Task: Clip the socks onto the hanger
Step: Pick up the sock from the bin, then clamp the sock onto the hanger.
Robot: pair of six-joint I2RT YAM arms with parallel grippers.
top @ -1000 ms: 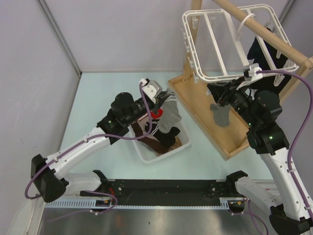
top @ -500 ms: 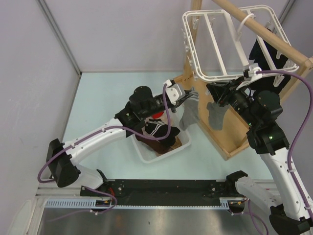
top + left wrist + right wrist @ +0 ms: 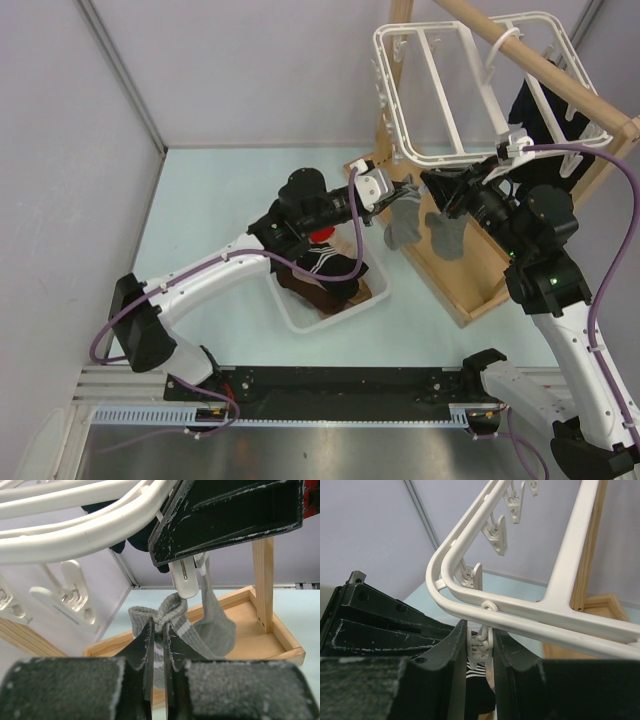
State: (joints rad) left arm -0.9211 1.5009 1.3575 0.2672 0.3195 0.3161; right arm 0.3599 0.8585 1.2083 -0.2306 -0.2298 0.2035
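We see the hanger, a big white frame with bars across it, hung on a wooden pole high up at the back right. Its near rail has a round corner, and small white clips dangle under it in a row. Right below that near rail, the right pincer is squeezed on one clip, with a finger pressed on each side. A plain grey sock hangs down from another clip next to it, with its rounded end at the bottom. Just left of it, under the hanger's near left corner, the left pincer is pinched tight on the bunched top of a striped grey sock. This sock is soft and ribbed with white bands, and the rest of it droops below the fingers. Its top sits just under the tip of the clip, but we cannot tell if they touch. The two grey socks hang side by side with only a thin gap between them. Below the hanger is a wooden tray with a raised edge, and a wooden post stands up from it, so the room there is tight. A black sock hangs at the hanger's far right side. Down and left of the hanger, a white basket sits on the pale table. It holds a black striped sock and a brown sock, well apart from the clips.
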